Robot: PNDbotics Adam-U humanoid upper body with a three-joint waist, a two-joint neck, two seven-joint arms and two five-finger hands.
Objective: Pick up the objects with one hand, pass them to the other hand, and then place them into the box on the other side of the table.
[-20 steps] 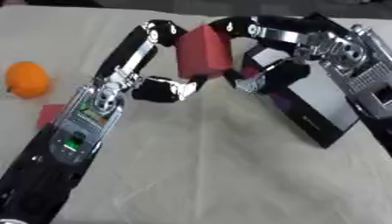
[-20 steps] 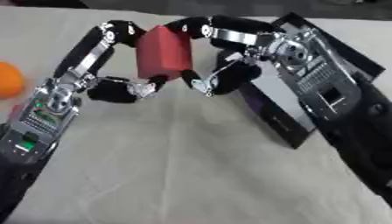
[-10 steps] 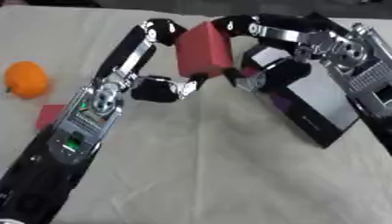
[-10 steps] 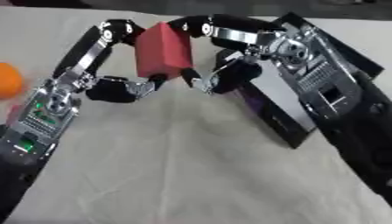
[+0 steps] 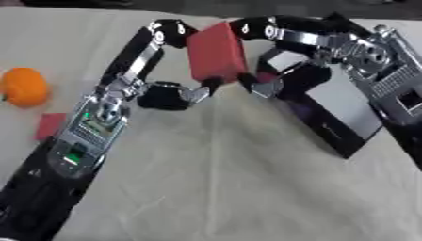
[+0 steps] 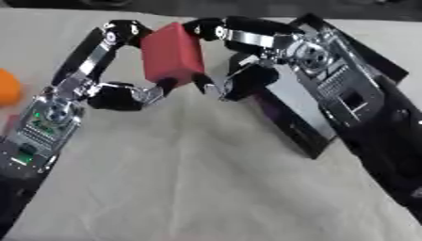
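Both hands meet above the table: my left hand (image 5: 169, 89) pinches the red block (image 5: 216, 52) between fingers above and thumb below, while my right hand (image 5: 280, 56) curls on its opposite edge, beside the black box (image 5: 342, 113). An orange (image 5: 25, 87) lies far left.

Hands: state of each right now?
Left hand: fingers curled round the red rectangular block.
Right hand: fingers also on the same block, mid-handover.
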